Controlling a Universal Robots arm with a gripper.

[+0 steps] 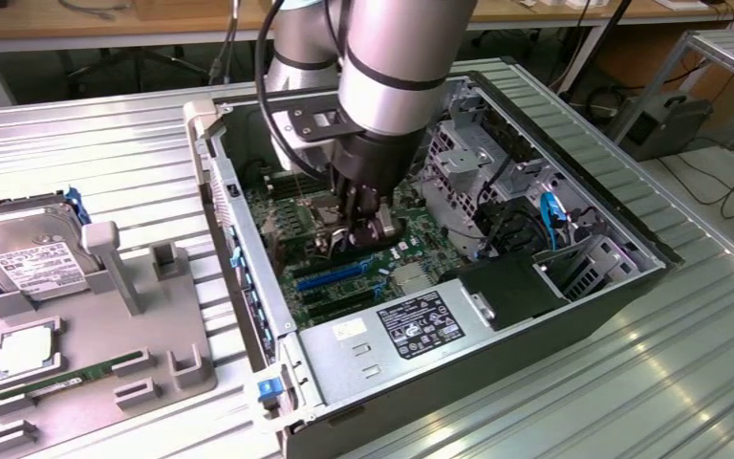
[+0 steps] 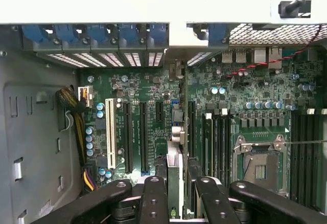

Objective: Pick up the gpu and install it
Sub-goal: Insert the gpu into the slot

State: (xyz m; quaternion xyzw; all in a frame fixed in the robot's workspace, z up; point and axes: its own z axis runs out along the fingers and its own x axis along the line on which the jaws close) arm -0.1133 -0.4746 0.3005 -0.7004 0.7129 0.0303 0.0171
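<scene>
1. Exterior view: pincer [image 1: 374, 232] sits low inside the open computer case [image 1: 603, 287], over the motherboard [image 1: 322, 279].
2. Wrist view: pincer pinches the gpu [image 2: 175, 177] edge-on above the expansion slots [image 2: 143, 132].
3. Exterior view's left: hard drive [image 1: 30, 253] and memory stick [image 1: 68, 378] lie on the tray [image 1: 99, 325].

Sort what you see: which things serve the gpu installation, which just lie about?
In the job: gpu, gripped by the hand; motherboard slots; computer case.
Lying about: hard drive; green memory stick; square silver chip, all on the grey tray.
</scene>
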